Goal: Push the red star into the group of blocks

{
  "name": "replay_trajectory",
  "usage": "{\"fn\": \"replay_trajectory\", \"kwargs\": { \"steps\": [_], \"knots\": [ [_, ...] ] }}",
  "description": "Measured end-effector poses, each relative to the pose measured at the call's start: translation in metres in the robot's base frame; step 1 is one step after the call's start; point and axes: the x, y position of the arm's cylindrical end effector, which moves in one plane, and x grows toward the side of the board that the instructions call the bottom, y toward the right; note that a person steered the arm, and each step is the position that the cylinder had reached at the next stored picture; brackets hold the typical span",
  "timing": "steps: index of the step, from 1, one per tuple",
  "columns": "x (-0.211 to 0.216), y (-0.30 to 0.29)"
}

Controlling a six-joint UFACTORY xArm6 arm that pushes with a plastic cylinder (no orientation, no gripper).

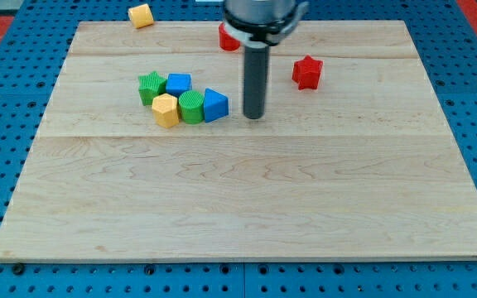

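Note:
The red star [307, 72] lies on the wooden board [247, 199] at the view's upper right. The group sits at the upper left of centre: a green star [151, 87], a blue block [178, 84], a yellow hexagon [166, 109], a green round block [192, 108] and a blue triangular block [215, 105]. My tip [254, 115] rests on the board just right of the blue triangular block, and left of and below the red star, apart from both.
A second red block [227, 37] is half hidden behind the rod near the board's top edge. A yellow block [141, 15] lies on the board's top edge at the upper left. Blue perforated table surrounds the board.

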Motion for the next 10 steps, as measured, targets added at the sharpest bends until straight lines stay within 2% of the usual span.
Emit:
{"fn": "replay_trajectory", "kwargs": {
  "steps": [1,2,3,4,5,6,7,8,9,10],
  "knots": [
    [0.000,-0.054],
    [0.006,-0.043],
    [-0.011,0.065],
    [-0.052,0.204],
    [-0.071,0.316],
    [-0.103,0.212],
    [-0.116,0.142],
    [-0.058,0.114],
    [-0.107,0.149],
    [-0.109,0.090]
  ]
}}
